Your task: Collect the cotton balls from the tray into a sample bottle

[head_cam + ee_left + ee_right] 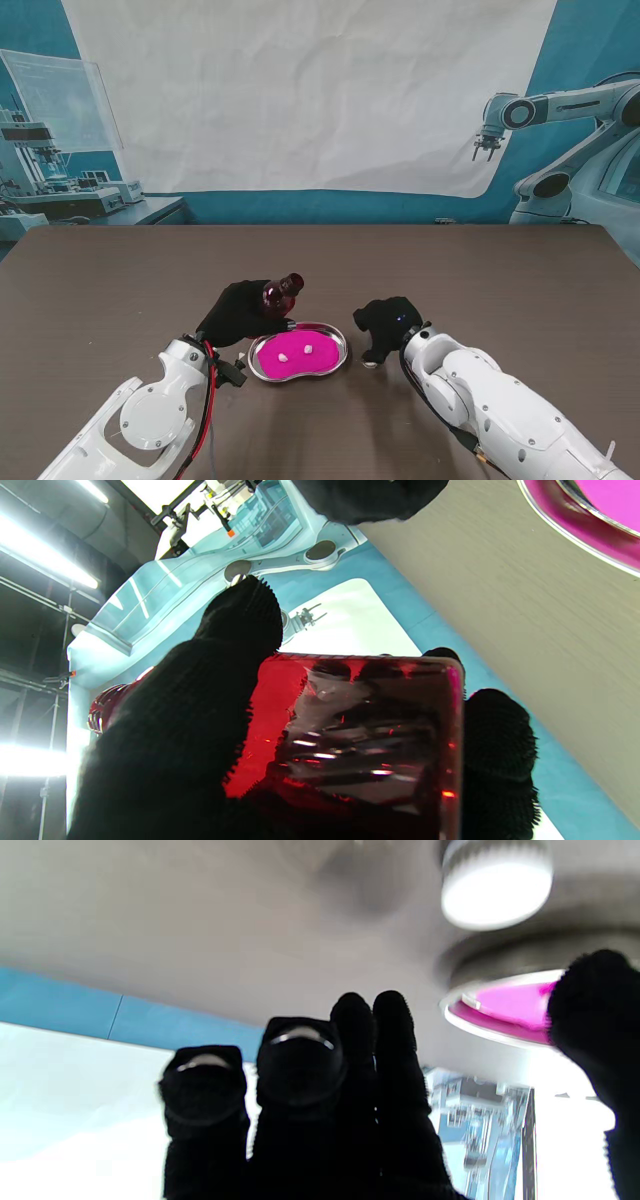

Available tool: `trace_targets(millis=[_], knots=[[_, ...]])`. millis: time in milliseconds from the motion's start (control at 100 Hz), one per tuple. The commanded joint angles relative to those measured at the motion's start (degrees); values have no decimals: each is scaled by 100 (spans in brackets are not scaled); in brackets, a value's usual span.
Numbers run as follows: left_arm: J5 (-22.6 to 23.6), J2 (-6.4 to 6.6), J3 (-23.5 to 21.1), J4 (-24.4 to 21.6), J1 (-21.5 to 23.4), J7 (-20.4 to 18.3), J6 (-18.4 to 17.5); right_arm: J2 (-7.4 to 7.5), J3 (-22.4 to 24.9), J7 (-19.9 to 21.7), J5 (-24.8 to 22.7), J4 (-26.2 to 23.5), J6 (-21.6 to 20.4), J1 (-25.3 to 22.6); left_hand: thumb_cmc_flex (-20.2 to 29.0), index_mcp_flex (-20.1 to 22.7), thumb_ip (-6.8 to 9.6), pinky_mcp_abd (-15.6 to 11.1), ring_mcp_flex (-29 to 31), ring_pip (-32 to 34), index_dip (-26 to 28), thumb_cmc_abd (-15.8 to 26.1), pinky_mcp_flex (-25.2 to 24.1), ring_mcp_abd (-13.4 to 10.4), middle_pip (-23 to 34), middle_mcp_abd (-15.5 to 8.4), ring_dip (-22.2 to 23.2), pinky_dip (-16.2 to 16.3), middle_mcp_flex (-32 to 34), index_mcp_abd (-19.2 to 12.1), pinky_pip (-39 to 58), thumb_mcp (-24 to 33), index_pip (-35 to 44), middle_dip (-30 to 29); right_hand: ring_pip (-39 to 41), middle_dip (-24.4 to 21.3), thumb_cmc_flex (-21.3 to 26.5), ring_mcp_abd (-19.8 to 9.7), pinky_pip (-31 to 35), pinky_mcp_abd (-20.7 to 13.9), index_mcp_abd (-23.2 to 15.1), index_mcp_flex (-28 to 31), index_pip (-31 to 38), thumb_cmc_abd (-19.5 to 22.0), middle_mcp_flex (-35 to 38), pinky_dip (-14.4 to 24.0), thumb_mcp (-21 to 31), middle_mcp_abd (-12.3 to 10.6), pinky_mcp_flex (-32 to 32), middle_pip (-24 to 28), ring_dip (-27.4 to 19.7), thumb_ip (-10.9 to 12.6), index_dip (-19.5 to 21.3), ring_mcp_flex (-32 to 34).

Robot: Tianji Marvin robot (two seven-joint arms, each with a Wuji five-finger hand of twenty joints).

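On brown table (120, 280) | left hand (238, 312) clamps bottle (281, 293) | right hand (385, 325) apart | white backdrop (310, 90)

Your pink-lined kidney-shaped metal tray (329, 362) sits mid-desk (120, 280); two white cotton balls (296, 352) inside; translucent red sample bottle (282, 292) at its left-far edge.

a robotics lab, or a stage dressed as one. a brown tabletop (320, 270) stands before a blue printed backdrop (590, 120) that pictures an industrial robot arm (560, 110) on the right and lab benches with instruments (60, 180) on the left. a plain white sheet (310, 90) hangs over the middle of it. in the left wrist view, bright strip lights (45, 555) and dark ceiling framing show overhead. two white robot arms rise from the near corners.
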Motion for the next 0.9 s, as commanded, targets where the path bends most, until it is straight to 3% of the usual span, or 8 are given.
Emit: trace_targets(millis=[0,150,320,540,660,890], knots=[[-30,-21,12,-8,8,-85,7,-120,40,-97,164,-188,27,-23,1599,903,69,-504,309,717,106,2645,-97,215,130,-104,257,218,397,-635,469,2070,1051,101,42,-53,69,71,119,-97,-108,-59,91,59,105,100,-17,-101,107,107,-37,123,-138,259],[-42,-20,21,5,-4,-95,-22,-296,21,-257,754,-275,-146,13,1593,904,69,-503,316,720,110,2646,-88,210,132,-107,256,219,398,-639,476,2075,1061,101,393,-80,601,120,232,67,-372,383,178,-240,619,44,200,-110,369,155,99,140,-160,260],[-42,-14,4,8,6,-111,-59,-460,-343,-344,1204,-122,-175,269,1590,901,71,-509,319,723,113,2655,-79,207,135,-115,254,218,402,-641,482,2077,1067,98,800,45,864,115,319,269,-520,673,152,-604,1268,-4,322,-215,635,306,251,115,-170,256],[-59,-16,-11,1,22,-106,-76,-741,-998,-637,1704,577,-227,753,1591,900,74,-510,322,730,111,2650,-75,209,140,-106,255,217,406,-647,488,2080,1067,96,1015,173,1013,170,359,405,-561,815,95,-900,1552,-16,379,-222,751,349,330,106,-187,250],[-81,-13,-4,-1,21,-127,-68,-897,-1320,-980,1769,989,-269,960,1591,905,74,-494,323,731,110,2647,-72,214,139,-108,254,217,406,-634,488,2080,1067,93,1093,212,1012,157,379,432,-612,948,90,-1009,1643,-24,422,-235,820,347,358,98,-195,251],[-105,-7,5,-14,29,-164,-26,-1093,-1664,-1199,1945,1494,-338,1178,1591,905,75,-493,322,730,108,2651,-70,221,141,-97,253,216,406,-632,488,2079,1063,93,1304,349,1069,156,453,503,-641,1138,20,-1106,1877,-37,434,-250,968,440,443,89,-238,249]])
